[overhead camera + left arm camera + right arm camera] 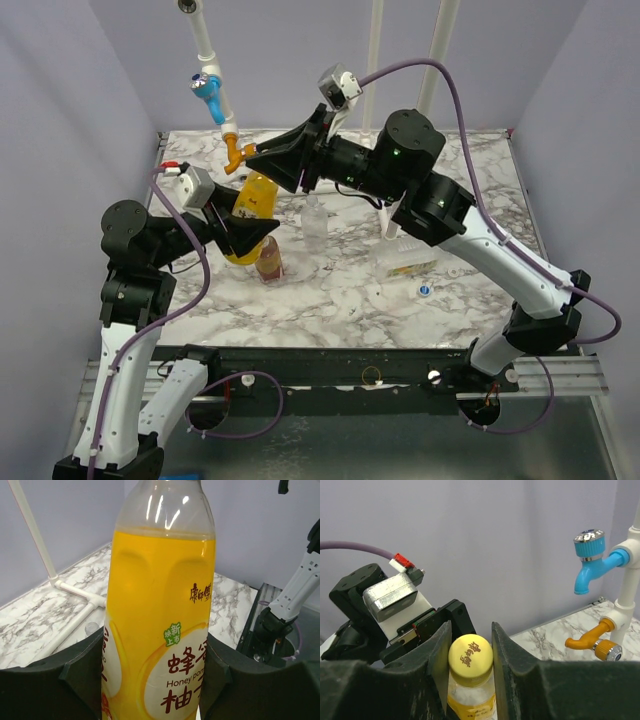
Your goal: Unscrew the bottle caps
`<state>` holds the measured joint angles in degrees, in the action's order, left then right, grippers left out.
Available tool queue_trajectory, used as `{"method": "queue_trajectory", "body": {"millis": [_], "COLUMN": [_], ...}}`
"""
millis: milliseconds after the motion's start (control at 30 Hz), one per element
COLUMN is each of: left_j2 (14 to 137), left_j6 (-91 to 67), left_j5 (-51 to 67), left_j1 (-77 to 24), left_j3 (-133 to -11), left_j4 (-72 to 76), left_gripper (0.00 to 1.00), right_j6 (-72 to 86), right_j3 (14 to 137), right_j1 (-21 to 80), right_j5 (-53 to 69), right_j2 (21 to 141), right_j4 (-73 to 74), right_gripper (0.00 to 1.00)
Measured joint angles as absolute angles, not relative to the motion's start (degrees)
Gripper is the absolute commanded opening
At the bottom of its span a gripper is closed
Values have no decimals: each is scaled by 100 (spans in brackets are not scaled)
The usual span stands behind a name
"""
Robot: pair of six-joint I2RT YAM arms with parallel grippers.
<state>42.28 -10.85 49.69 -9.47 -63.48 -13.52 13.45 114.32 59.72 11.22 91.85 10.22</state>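
A marble counter [480, 180] carried several small bottles, with two black-and-white robot arms reaching in from its near edge; the step in hand appeared to be unscrewing the yellow-orange bottle [160, 605], which stood upright toward the counter's far left corner. The left tool [157, 680] was closed partway, its two pads pressed against either side of the bottle's labelled body to brace it; the bottle held orange-yellow drink up to its shoulder and was clear above that. The right tool [470, 645] met the bottle's top, its jaws shut snugly on the yellow cap [470, 659], which sat on the neck, not yet off. The next move likely called for the right wrist to turn while the left grip stopped the body from spinning. Just beside this bottle, toward the near edge, stood a brown bottle [268, 258]; a slim clear bottle [315, 215] stood mid-counter, its contents impossible to tell; a blue-and-white cap [425, 290] lay loose toward the right edge.
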Motion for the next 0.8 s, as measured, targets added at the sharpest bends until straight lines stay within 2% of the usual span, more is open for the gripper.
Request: {"method": "queue_trajectory", "body": {"millis": [167, 500, 533, 567, 600, 633, 667, 700, 800], "left_j2": [4241, 4289, 4296, 4309, 4327, 4342, 4359, 4377, 4473], "left_j6": [-1219, -1981, -2040, -2075, -2099, -2108, -2126, -2185, -2206], "left_j5": [5461, 7612, 7754, 7854, 7915, 7948, 7948, 7826, 7487], "left_j1": [-950, -1028, -1028, -1028, -1028, -1028, -1028, -1013, -972], "left_j3": [-6348, -6604, -6604, -6604, -6604, -6604, -6604, -6604, -6602], "left_j4": [-1345, -1192, -1201, -1212, -1221, -1223, -1223, -1240, -1297], "left_gripper": [0, 0, 0, 0, 0, 0, 0, 0, 0], "right_j6": [1194, 978, 974, 963, 950, 917, 893, 906, 895], "right_j3": [10816, 10508, 10508, 10508, 10508, 10508, 10508, 10503, 10481], "right_j1": [5922, 5743, 5736, 5728, 5719, 5708, 5704, 5706, 5808], "right_j5": [1946, 5384, 5553, 5680, 5743, 5756, 5704, 5616, 4698], "right_j2": [8829, 8615, 8630, 8646, 8650, 8652, 8646, 8632, 8558], "right_j4": [451, -497, -534, -558, -563, -548, -506, -443, -261], "right_gripper": [0, 1, 10, 29, 57, 72, 81, 86, 91]}}
